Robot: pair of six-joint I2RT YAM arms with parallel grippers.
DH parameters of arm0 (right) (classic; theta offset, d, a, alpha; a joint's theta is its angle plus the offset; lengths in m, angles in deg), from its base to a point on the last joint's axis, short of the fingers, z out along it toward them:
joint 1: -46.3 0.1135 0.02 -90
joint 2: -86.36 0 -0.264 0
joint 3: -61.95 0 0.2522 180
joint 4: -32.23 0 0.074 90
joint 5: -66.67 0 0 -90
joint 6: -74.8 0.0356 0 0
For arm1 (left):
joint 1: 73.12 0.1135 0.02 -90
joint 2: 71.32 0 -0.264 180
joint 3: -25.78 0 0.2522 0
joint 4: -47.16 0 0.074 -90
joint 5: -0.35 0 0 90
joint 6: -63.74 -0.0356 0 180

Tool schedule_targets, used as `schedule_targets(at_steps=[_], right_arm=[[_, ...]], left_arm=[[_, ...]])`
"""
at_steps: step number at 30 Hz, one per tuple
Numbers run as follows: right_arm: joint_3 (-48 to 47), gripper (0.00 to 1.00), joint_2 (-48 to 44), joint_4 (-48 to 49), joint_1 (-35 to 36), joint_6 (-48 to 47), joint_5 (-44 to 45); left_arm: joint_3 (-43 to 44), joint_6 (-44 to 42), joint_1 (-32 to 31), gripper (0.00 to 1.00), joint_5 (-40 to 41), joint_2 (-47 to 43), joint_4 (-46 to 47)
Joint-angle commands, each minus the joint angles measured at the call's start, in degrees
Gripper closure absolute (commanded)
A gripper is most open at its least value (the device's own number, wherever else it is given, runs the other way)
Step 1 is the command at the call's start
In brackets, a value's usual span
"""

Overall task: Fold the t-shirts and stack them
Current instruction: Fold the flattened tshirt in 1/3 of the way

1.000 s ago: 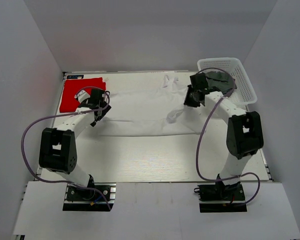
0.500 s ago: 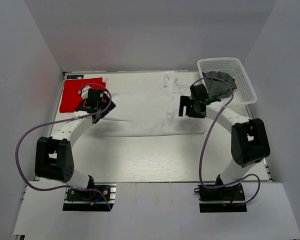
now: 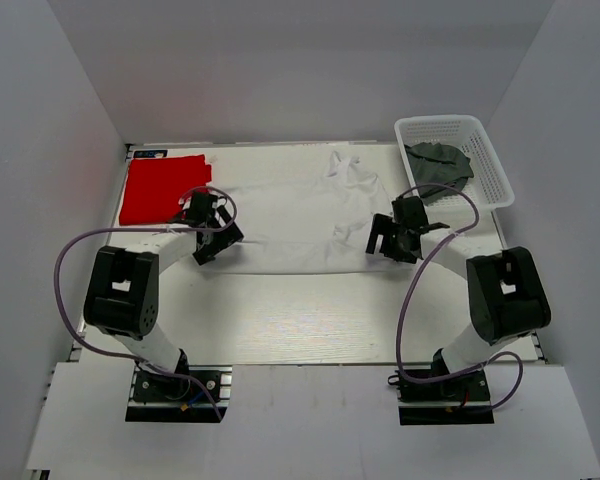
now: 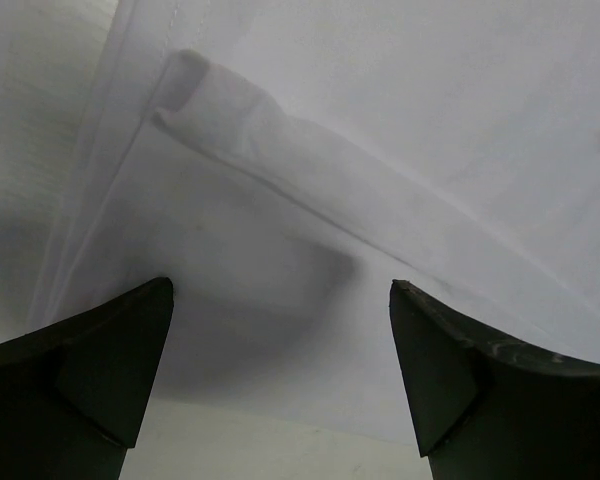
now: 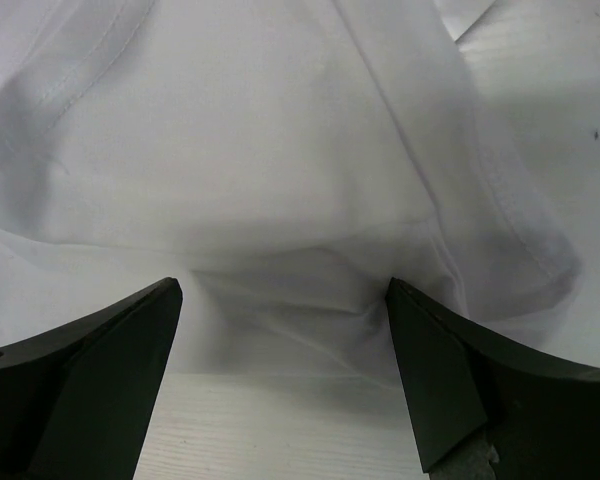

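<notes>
A white t-shirt (image 3: 295, 215) lies spread across the middle of the table, its near edge a straight fold. My left gripper (image 3: 220, 238) hovers open over the shirt's near left corner (image 4: 280, 260); nothing sits between its fingers. Over the near right corner (image 5: 280, 230) my right gripper (image 3: 388, 240) is open too, empty. The red t-shirt (image 3: 160, 187) lies folded at the far left. A dark grey-green t-shirt (image 3: 438, 165) is bunched in the basket.
The white lattice basket (image 3: 485, 165) stands at the far right corner of the table. A sleeve of the white shirt bunches up toward the far edge. Bare tabletop (image 3: 300, 315) stretches between the shirt and the arm bases.
Both arms pulled back toward the near edge of the white shirt. My right gripper let go and opened; the cloth it held now lies flat. The left gripper stayed open.
</notes>
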Motion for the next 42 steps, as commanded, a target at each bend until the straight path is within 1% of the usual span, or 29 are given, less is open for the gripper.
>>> schedule_targets(at_steps=[1,3,5,6,7,8,9,10,11,13,14,15,17,20,21,23,25,26,27,29,30,31,33,34,36,37,38,39,42], right_arm=[[6.5,0.11,-2.6,-1.2,-0.9,2.8,0.7],[10.2,0.11,-5.9,-1.7,-0.9,4.4,0.8],[14.3,0.11,-12.6,-3.8,-0.7,6.2,0.5],[17.7,0.11,-14.4,-6.2,-0.5,7.3,1.3],[18.7,0.11,-16.5,-8.7,-0.4,8.5,1.8],[19.8,0.11,-23.2,-10.3,-0.3,9.3,2.0],[22.2,0.11,-25.6,-13.7,-0.4,9.7,2.6],[22.7,0.11,-30.6,-16.9,-0.4,10.0,3.2],[23.0,0.11,-32.9,-18.5,-0.3,10.3,3.3],[22.3,0.11,-41.5,-20.9,0.2,7.9,0.1],[21.5,0.11,-43.2,-20.6,0.4,6.5,-1.1],[20.9,0.11,-45.8,-19.9,0.6,5.8,-5.1],[18.1,0.11,-44.3,-17.0,1.5,3.5,-6.8],[16.2,0.09,-41.3,-10.9,3.8,1.3,-12.2],[16.1,0.09,-38.0,-9.7,4.4,1.1,-14.4],[15.9,0.09,-34.6,-4.5,7.3,1.0,-17.5],[15.3,0.09,-29.8,-2.8,10.7,0.9,-17.9],[14.8,0.09,-28.5,0.2,11.4,1.2,-17.9],[14.1,0.09,-26.3,1.4,13.0,1.4,-18.4],[12.1,0.09,-22.6,5.8,15.1,1.8,-20.2],[11.6,0.09,-21.2,6.5,15.7,2.0,-20.6],[11.1,0.09,-17.1,9.7,16.0,2.8,-20.9],[8.4,0.09,-12.8,10.7,16.6,3.7,-20.9],[7.6,0.09,-10.1,14.3,16.9,5.4,-20.2],[4.1,0.09,-6.4,15.7,16.5,6.2,-18.1],[1.6,0.09,-3.9,15.3,16.1,6.5,-17.1],[0.1,0.09,-1.5,14.6,16.2,6.6,-12.5],[-5.2,0.09,0.0,13.7,16.0,6.7,-10.7],[-9.9,0.09,4.9,9.5,16.0,5.8,-7.3]], left_arm=[[-5.9,-0.8,0.0,0.00,-0.1,-3.0,-4.9],[-10.0,0.7,0.0,0.00,-0.1,-7.6,-6.7],[-12.7,1.5,0.0,0.00,0.4,-11.3,-8.2],[-15.5,2.5,0.0,0.00,0.4,-13.3,-9.9],[-16.9,2.5,0.0,0.00,0.4,-18.2,-10.7],[-19.8,3.4,0.0,0.00,-0.9,-21.0,-11.3],[-21.1,4.2,0.0,0.00,-1.8,-23.9,-12.0],[-22.1,4.8,0.0,0.00,-3.1,-27.0,-12.8],[-22.9,4.8,0.0,0.00,-4.3,-33.5,-12.8],[-24.1,4.8,0.0,0.00,-6.9,-39.9,-12.8],[-24.1,4.8,0.0,0.00,-6.9,-42.5,-13.4],[-23.2,5.3,0.0,0.00,-5.9,-46.7,-13.4],[-20.1,4.8,0.0,0.00,-3.5,-48.7,-15.0],[-15.8,4.8,0.0,0.00,0.8,-47.7,-15.5],[-15.1,4.8,0.0,0.00,1.4,-46.7,-14.7],[-13.5,4.8,0.0,0.00,1.4,-42.5,-12.1],[-11.9,4.8,0.5,0.00,1.4,-38.9,-10.3],[-11.0,4.8,1.2,0.00,1.4,-36.8,-10.3],[-8.8,4.8,1.2,0.00,4.6,-32.6,-9.8],[-6.2,4.3,1.2,0.00,6.8,-28.4,-10.5],[-4.4,4.3,1.2,0.00,9.6,-24.7,-10.5],[-3.6,4.3,1.2,0.00,10.8,-23.0,-10.5],[-3.0,3.2,1.2,0.00,13.1,-20.0,-9.3],[-1.5,3.2,1.2,0.00,14.9,-17.1,-9.3],[0.8,3.2,1.7,0.00,17.7,-14.2,-8.6],[1.5,3.2,1.7,0.00,17.7,-12.9,-8.6],[2.4,2.5,1.7,0.00,17.7,-10.2,-8.1],[4.6,2.5,2.2,0.00,17.7,-8.8,-8.0],[8.0,1.4,2.2,0.00,17.2,-4.3,-8.0]])
